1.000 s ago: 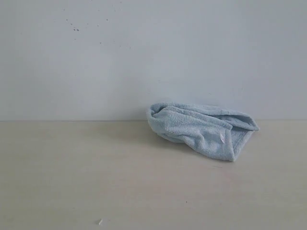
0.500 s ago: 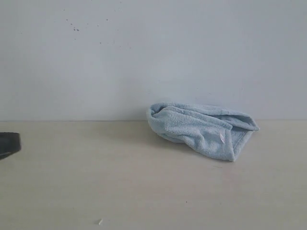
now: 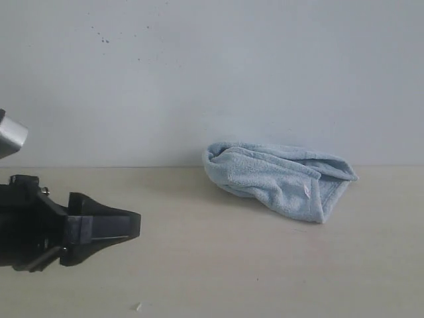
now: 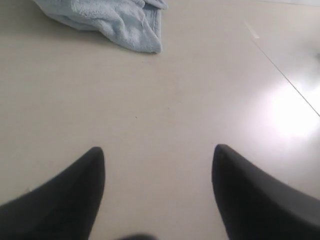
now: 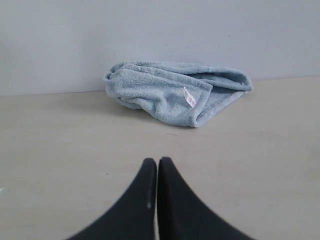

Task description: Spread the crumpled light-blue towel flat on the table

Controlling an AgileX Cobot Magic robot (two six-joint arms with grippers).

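The light-blue towel (image 3: 278,179) lies crumpled in a heap on the beige table (image 3: 212,265), close to the white wall, with its small white label (image 3: 307,191) showing. In the exterior view my left gripper (image 3: 136,225) reaches in from the left edge, well short of the towel. The left wrist view shows it (image 4: 157,152) open over bare table, the towel (image 4: 117,17) far ahead. My right gripper (image 5: 158,161) is shut on nothing, pointing at the towel (image 5: 175,92); it is out of the exterior view.
A white wall (image 3: 212,79) rises just behind the towel. A tiny white scrap (image 3: 138,307) lies near the table's front. In the left wrist view a table seam or edge line (image 4: 285,75) runs diagonally beside a bright glare patch.
My left arm has come into the exterior view from the left edge and advanced toward the right. The towel has not moved.
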